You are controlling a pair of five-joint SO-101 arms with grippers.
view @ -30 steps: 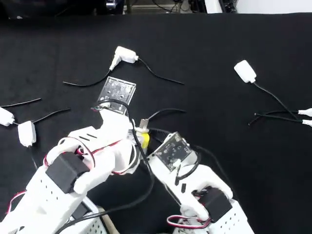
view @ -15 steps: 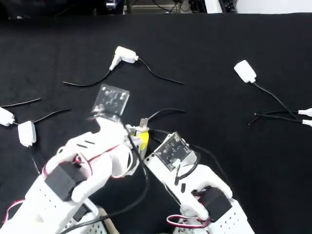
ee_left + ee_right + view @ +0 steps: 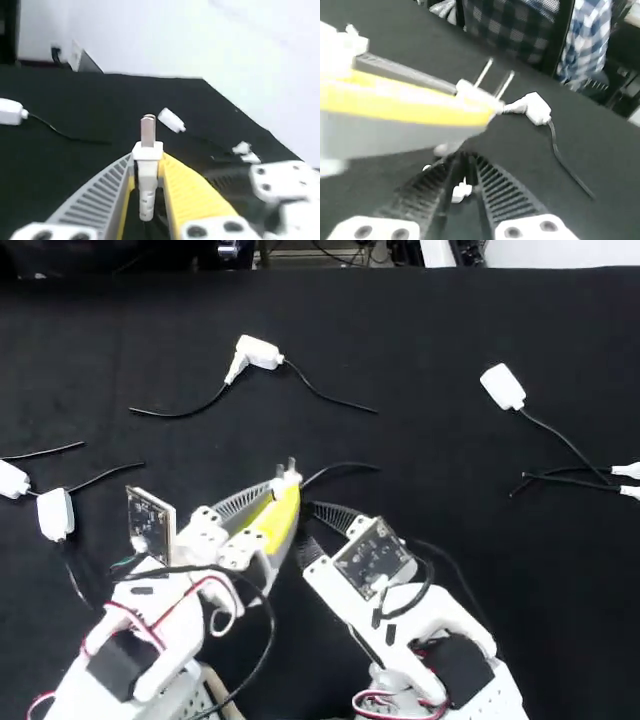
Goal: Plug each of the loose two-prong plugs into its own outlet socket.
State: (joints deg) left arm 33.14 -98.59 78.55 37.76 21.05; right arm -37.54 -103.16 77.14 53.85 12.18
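My left gripper (image 3: 283, 486) is shut on a white two-prong plug (image 3: 288, 476), held above the black table with its prongs past the fingertips. In the left wrist view the plug (image 3: 146, 150) stands clamped between the grey and yellow fingers (image 3: 187, 187). My right gripper (image 3: 302, 523) sits just beside and below it, black fingers (image 3: 495, 192) drawn together at the tips. A small white piece shows between them; I cannot tell what it is. The right wrist view has the held plug (image 3: 480, 92) close above my right gripper (image 3: 465, 157). Another corded white plug (image 3: 255, 352) lies at the far left-centre.
A white corded piece (image 3: 502, 386) lies at the far right, two small white ends (image 3: 628, 480) at the right edge, and two more white pieces (image 3: 54, 512) at the left edge. Thin black cords trail across the cloth. A person in a checked shirt sits beyond the table.
The left arm has rolled, so its camera board swung left and the gripper now lies on its side, the plug still in it. The right arm shifted slightly right.
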